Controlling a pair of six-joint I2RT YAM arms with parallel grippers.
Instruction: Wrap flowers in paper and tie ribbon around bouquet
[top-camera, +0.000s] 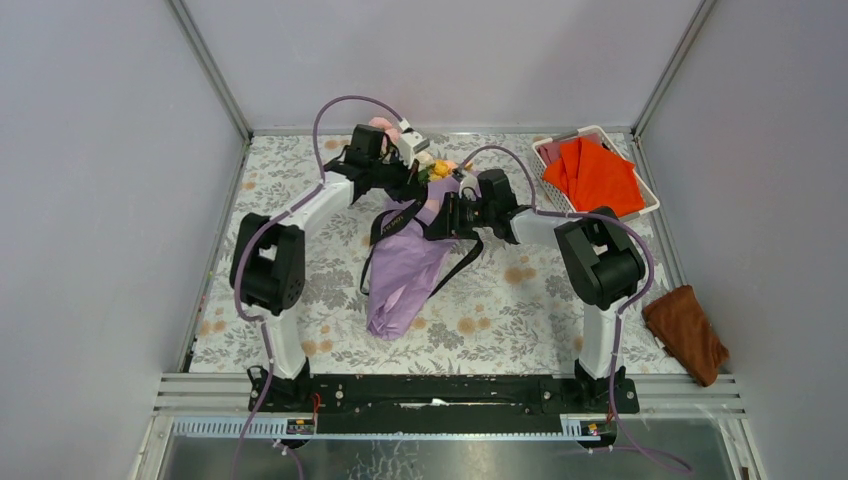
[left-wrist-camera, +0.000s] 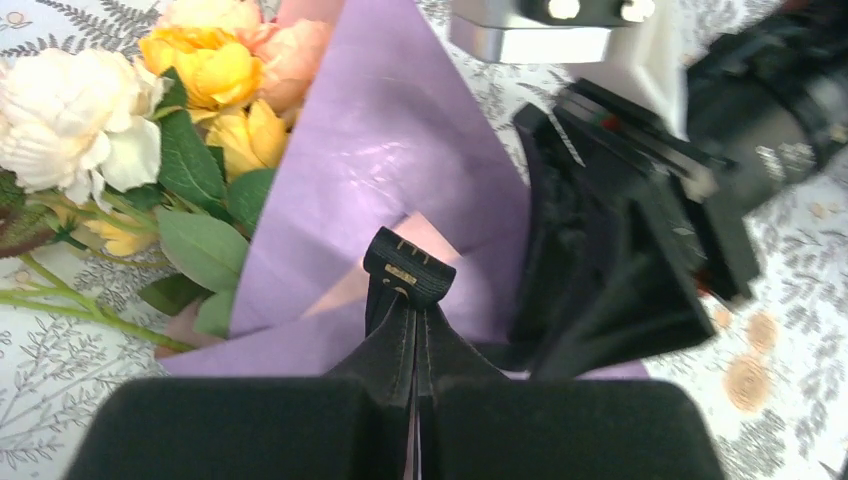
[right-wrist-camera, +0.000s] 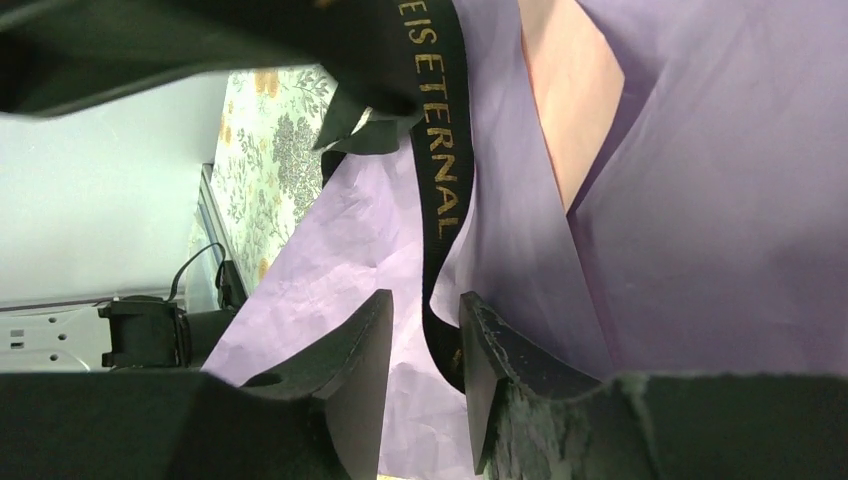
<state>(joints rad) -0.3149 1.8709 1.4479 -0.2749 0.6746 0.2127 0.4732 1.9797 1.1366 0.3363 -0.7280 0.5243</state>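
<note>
two-fingered left gripper (left-wrist-camera: 412, 300) is clamped on the ribbon (left-wrist-camera: 408, 268) over the paper (left-wrist-camera: 400, 130), while the right gripper (right-wrist-camera: 425, 320) stands parted around the ribbon over the paper.

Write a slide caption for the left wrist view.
Left hand pinches the ribbon over lilac paper, flowers alongside.

Thin lilac paper (left-wrist-camera: 400, 130) looks faintly glossy; black ribbon (right-wrist-camera: 440, 150) woven, matt.
</note>
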